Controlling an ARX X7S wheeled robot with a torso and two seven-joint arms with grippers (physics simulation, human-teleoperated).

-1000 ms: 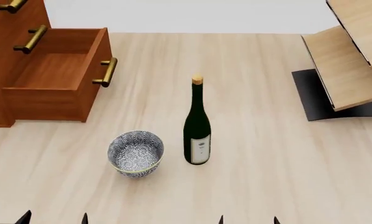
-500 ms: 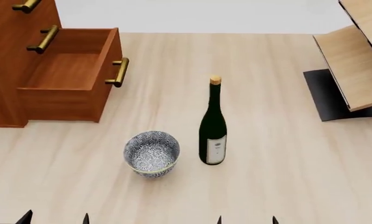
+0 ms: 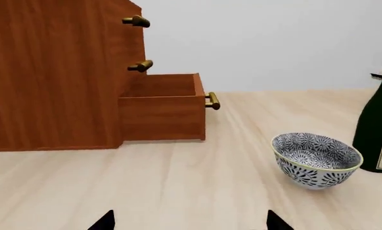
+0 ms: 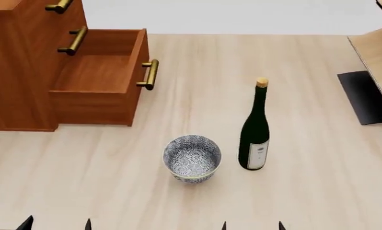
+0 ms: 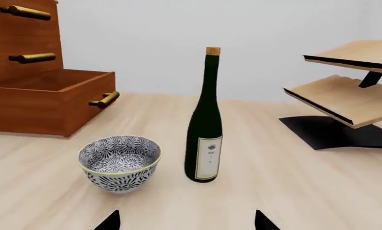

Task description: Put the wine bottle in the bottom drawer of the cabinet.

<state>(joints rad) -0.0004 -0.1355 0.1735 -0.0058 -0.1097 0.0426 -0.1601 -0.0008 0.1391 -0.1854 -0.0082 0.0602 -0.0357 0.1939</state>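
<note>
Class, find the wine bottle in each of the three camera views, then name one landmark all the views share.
Head view: wine bottle stands upright right of centre, beside the bowl.
Left wrist view: only part of it shows, cut off at the right edge.
Right wrist view: centre, upright.
Shared landmark: the patterned bowl, next to the bottle in all three.

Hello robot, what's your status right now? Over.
Both grippers open, empty. Tall dark green glass wine bottle upright on table, untouched. Reddish-brown bottom drawer open. Blue-patterned bowl beside bottle, apart.
</note>
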